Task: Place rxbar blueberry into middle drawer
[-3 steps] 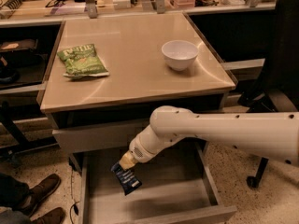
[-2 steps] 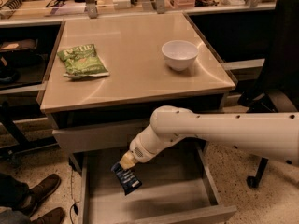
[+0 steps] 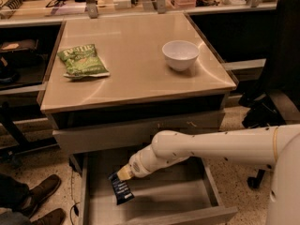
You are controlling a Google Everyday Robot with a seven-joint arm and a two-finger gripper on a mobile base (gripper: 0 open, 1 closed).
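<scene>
The middle drawer [image 3: 168,205] is pulled open below the tabletop, a grey-beige box with low side walls and a flat bottom. My gripper [image 3: 123,174] reaches down into its left part from the right. It is shut on the top end of the rxbar blueberry [image 3: 120,188], a dark navy bar with pale lettering. The bar hangs tilted, its lower end close to or touching the drawer bottom. My white arm [image 3: 211,146] crosses over the drawer's right side.
A green chip bag [image 3: 82,61] and a white bowl [image 3: 180,54] lie on the beige tabletop [image 3: 136,74]. A drawer front [image 3: 136,132] sits just above the open drawer. Brown shoes [image 3: 37,196] stand at the lower left; a dark chair [image 3: 276,78] stands at the right.
</scene>
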